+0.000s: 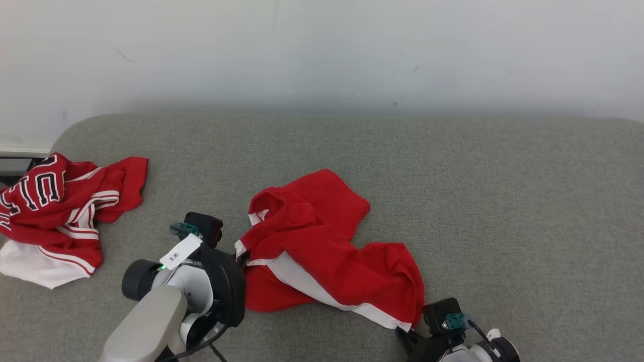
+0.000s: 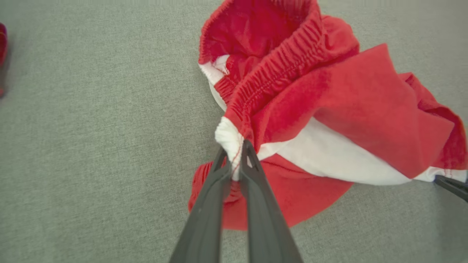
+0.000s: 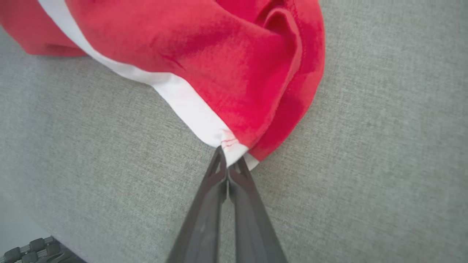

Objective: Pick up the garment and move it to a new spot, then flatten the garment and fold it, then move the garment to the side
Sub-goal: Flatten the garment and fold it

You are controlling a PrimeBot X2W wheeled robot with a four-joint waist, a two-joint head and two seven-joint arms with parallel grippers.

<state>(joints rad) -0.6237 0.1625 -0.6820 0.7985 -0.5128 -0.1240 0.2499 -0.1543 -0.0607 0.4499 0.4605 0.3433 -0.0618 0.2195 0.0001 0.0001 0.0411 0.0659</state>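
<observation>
Both grippers are clamped on the red shorts [image 1: 322,251], crumpled on the near half of the grey cushion [image 1: 478,176]: left gripper [image 2: 236,160] on the waistband corner, right gripper [image 3: 228,162] on the hem corner. Their white stripe [image 1: 302,279] runs between your grips, so pull apart along it.

Garment [image 1: 322,241]: red cloth recorded as soft, matt and faintly fuzzy; the white stripe is of like matt cloth. Waistband [image 2: 278,65]: gathered, ribbed texture noted. Grey surface [image 1: 478,191]: woven fabric, coarse-grained, matt. Left gripper [image 2: 235,154] and right gripper [image 3: 229,160]: fingers noted as dark, smooth, dull plastic. Label [image 1: 180,251]: white paper. Wall [image 1: 322,50]: matt, lightly scuffed.
</observation>
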